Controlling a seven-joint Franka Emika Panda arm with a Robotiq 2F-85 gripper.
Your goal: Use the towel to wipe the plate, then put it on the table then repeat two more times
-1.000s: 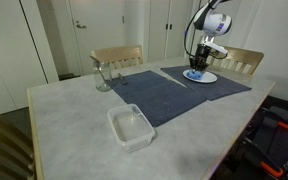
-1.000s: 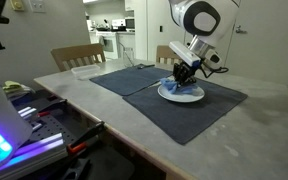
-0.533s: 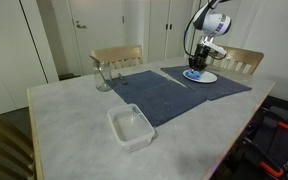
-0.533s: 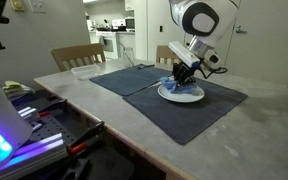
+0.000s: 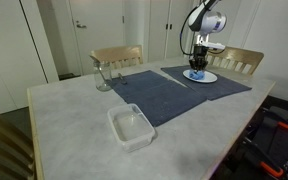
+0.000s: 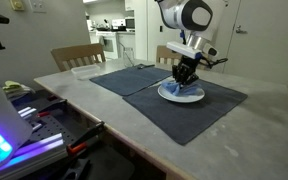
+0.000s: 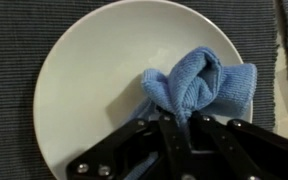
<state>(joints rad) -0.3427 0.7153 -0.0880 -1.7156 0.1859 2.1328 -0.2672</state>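
The round white plate [image 7: 94,80] lies on a dark-blue mat [image 7: 14,40] and fills most of the wrist view. A bunched light-blue towel [image 7: 204,85] rests on the plate's right part. My gripper [image 7: 176,122] comes in from the bottom edge and is shut on a fold of the towel. In both exterior views the gripper [image 5: 197,68] [image 6: 183,80] points down at a slight tilt over the plate [image 5: 205,77] [image 6: 181,95], with the towel [image 6: 181,86] held between its fingers. The marbled table [image 5: 74,125] carries it all.
Two dark-blue mats [image 5: 154,92] [image 6: 134,78] lie side by side. A clear rectangular container [image 5: 130,126] stands near the table's front edge, and a glass [image 5: 103,76] further back. Wooden chairs [image 5: 117,56] [image 6: 76,57] line the far side. Equipment [image 6: 24,120] crowds the floor beside the table.
The arm's upper links have turned and the gripper has turned a little in place over the plate, the towel staying where it was. The grip on the towel is the same.
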